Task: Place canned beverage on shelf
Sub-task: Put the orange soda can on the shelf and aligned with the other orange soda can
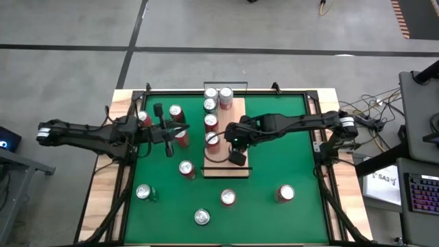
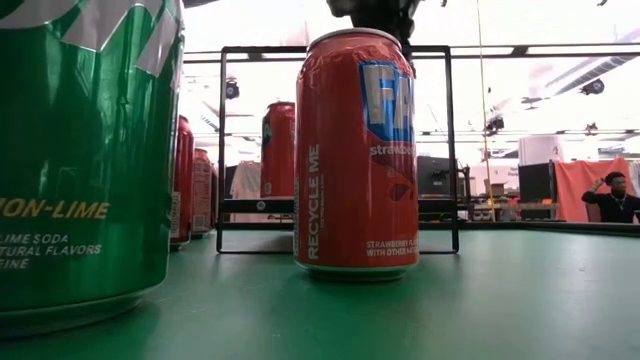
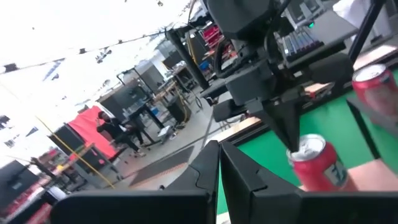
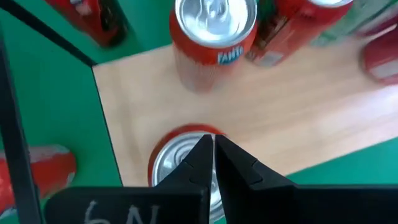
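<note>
I'm hovering the right gripper (image 4: 213, 144), fingers pressed together and empty, over a shelved can (image 4: 180, 163); next I'm spreading them for another can.

Grey concrete floor (image 1: 206, 27) w/ dark seam lines round the table. Desk (image 1: 418, 137) at one side, keyboard (image 1: 420, 192) w/ lit keys on it, cables (image 1: 370, 110) trailing nearby. Beyond: bright ceiling lights (image 2: 560, 40), red cloth (image 2: 585, 185), a person (image 2: 612, 197) seated far off, monitors (image 2: 535, 180).
</note>
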{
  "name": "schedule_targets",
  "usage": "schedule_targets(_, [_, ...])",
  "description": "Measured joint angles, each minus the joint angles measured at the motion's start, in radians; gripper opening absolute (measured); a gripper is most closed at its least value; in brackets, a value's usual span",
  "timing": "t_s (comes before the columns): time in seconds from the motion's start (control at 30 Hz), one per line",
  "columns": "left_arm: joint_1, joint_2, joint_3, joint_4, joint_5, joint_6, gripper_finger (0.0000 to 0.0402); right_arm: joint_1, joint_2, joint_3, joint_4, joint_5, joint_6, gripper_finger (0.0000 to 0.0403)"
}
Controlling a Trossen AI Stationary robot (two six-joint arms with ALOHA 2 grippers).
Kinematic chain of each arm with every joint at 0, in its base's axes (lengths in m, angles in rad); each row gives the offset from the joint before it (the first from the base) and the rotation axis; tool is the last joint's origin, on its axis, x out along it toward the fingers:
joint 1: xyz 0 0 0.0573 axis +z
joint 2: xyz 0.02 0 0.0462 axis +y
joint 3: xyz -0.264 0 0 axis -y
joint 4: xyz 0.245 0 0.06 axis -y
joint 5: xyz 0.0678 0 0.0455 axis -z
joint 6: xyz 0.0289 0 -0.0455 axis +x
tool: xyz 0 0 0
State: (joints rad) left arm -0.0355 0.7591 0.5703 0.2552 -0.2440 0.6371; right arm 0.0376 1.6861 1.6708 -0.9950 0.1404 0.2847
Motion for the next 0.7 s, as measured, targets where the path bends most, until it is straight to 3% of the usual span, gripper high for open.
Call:
schedule_targets(0.37, [0.006,-0.027,-0.029,0.022,0.0,0.036,0.0,-0.001,0.033,0.0,0.002,-0.005,0.026,0.0009])
schedule_targets(0.7, [0.006,-0.026,-0.029,0.022,-0.006,0.036,0.0,-0.023,0.035,-0.004,-0.008,0.147,0.186,0.0009])
